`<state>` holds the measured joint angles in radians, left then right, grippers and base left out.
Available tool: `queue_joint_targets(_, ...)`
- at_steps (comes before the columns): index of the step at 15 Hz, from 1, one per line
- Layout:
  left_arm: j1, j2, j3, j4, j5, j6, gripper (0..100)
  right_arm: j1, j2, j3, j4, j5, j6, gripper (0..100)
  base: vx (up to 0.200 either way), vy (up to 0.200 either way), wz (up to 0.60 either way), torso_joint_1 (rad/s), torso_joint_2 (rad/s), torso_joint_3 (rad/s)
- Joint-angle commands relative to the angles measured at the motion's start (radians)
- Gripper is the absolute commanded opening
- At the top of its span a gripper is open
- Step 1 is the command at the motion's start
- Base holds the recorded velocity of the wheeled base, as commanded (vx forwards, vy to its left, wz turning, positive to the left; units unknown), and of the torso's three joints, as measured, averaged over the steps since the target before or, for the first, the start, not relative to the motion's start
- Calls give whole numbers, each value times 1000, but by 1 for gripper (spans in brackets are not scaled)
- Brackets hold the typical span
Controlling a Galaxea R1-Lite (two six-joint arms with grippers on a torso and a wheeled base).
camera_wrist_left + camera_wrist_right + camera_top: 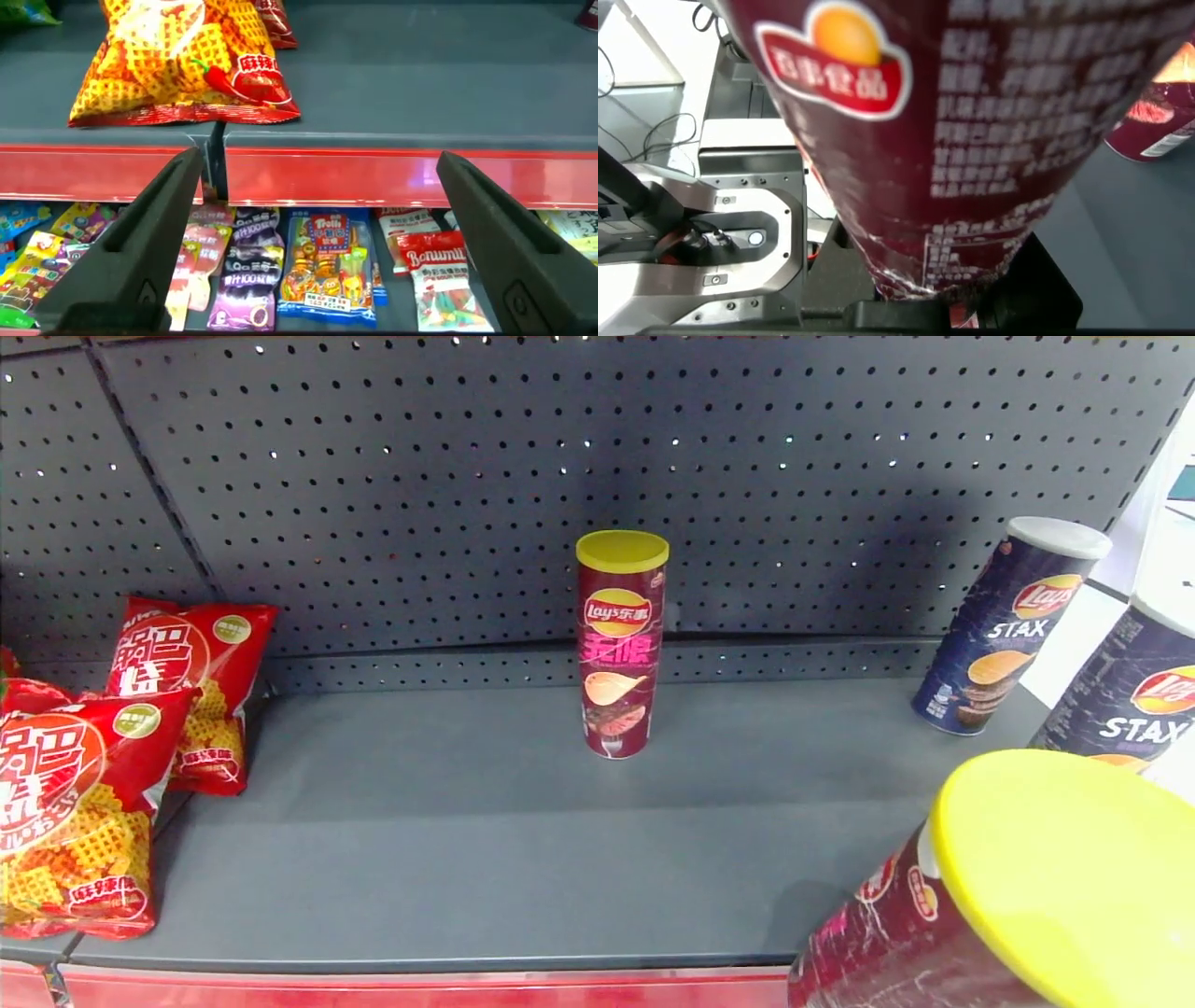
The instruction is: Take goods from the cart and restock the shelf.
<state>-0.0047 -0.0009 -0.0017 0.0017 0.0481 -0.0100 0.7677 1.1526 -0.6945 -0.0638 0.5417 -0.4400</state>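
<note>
Shelf (467, 859): maroon chip can (1008, 896) is off the deck by its front right. Right gripper (943, 303) probably clamps the base, pads hidden. Light, stiff, slick tube that will crush, so squeeze gently. Left gripper (318, 233) spread wide, empty.

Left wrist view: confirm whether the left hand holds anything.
No, the left hand is open, its fingers spread wide with nothing between them.

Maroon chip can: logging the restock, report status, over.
Left gripper open, facing the shelf edge. Right gripper shut on maroon chip can, at shelf's right front. Nearby: second maroon can at back, blue cans on right.
</note>
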Motion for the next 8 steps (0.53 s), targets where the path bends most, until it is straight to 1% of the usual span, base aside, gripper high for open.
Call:
queue_joint_targets(1,0,1,0,0,1,1,100,-1,1,-2,-1,0,0,0,0,0,0,0,0,0)
queue_joint_targets(3,0,1,0,1,-1,-2,100,-1,3,-10,-1,-2,0,0,0,0,0,0,0,0)
queue_joint_targets(6,2,1,0,-2,-2,5,100,-1,9,-8,-7,-2,1,0,0,0,0,0,0,0)
queue_joint_targets(7,0,1,0,-5,-14,41,100,-1,13,-8,-19,-2,1,0,0,0,0,0,0,0)
queue_joint_targets(8,2,1,0,-6,-39,74,100,-1,22,-8,-30,-2,3,0,0,0,0,0,0,0)
